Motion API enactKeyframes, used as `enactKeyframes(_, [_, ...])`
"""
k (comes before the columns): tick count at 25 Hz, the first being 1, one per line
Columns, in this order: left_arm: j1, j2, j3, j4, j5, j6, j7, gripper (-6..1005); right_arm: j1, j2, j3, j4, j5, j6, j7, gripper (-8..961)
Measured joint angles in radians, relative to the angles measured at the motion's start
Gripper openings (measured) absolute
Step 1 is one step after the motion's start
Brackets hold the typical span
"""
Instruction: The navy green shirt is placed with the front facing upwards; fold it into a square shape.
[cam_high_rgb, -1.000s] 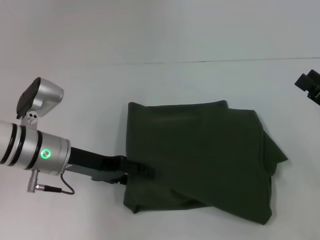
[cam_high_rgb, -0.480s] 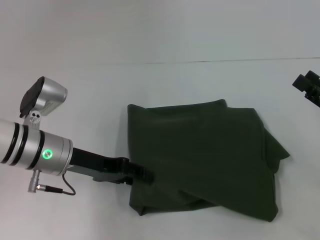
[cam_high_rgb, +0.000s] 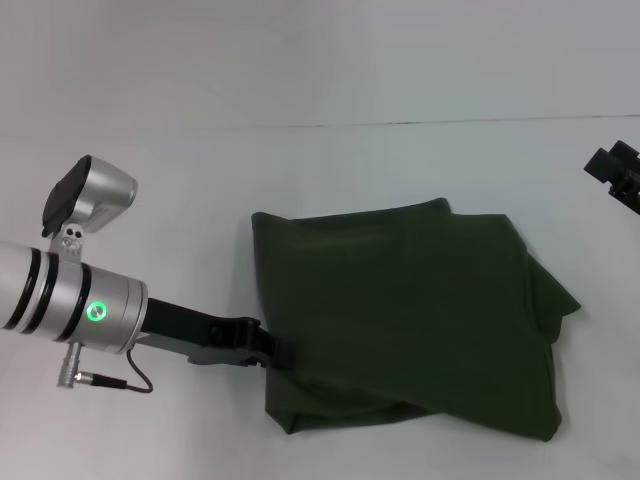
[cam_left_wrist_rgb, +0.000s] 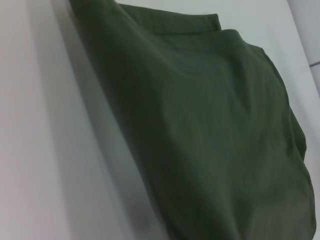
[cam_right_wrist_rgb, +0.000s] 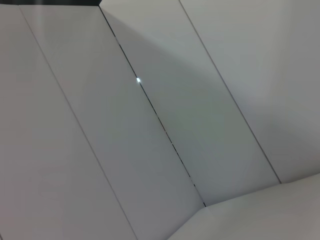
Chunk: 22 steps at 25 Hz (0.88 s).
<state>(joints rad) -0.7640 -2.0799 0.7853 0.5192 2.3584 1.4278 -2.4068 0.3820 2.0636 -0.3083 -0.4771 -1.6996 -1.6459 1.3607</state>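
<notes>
Shirt (cam_high_rgb: 400, 315) lay folded, plain side up, on the desk (cam_high_rgb: 300, 80). Left tool (cam_high_rgb: 268, 350) met its near-left edge, grip unclear; right tool (cam_high_rgb: 620, 172) hung apart.

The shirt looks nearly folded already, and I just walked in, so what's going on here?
The navy green shirt lies on the white table folded into a rough, slightly lopsided rectangle, plain green side up. The left gripper is at the bundle's left edge near the front corner, its tips against or tucked into the cloth. The right gripper sits far off at the right edge of the head view, away from the shirt.
</notes>
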Motion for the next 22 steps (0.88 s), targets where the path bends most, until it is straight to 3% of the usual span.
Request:
enactKeyframes(4, [0.001,0.003,0.000,0.001,0.003,0.008,0.008,163,0.000,0.002,0.000,0.000,0.000,0.000,0.000,696])
enactKeyframes(9, [0.007,0.010,0.000,0.009,0.026,0.014,0.008,98,0.000,0.003,0.000,0.000,0.000,0.000,0.000,696])
enactKeyframes(22, [0.075,0.036,-0.049,0.119,0.090,0.045,-0.008,95,0.006,0.008,0.000,0.000,0.004,0.000,0.000,697])
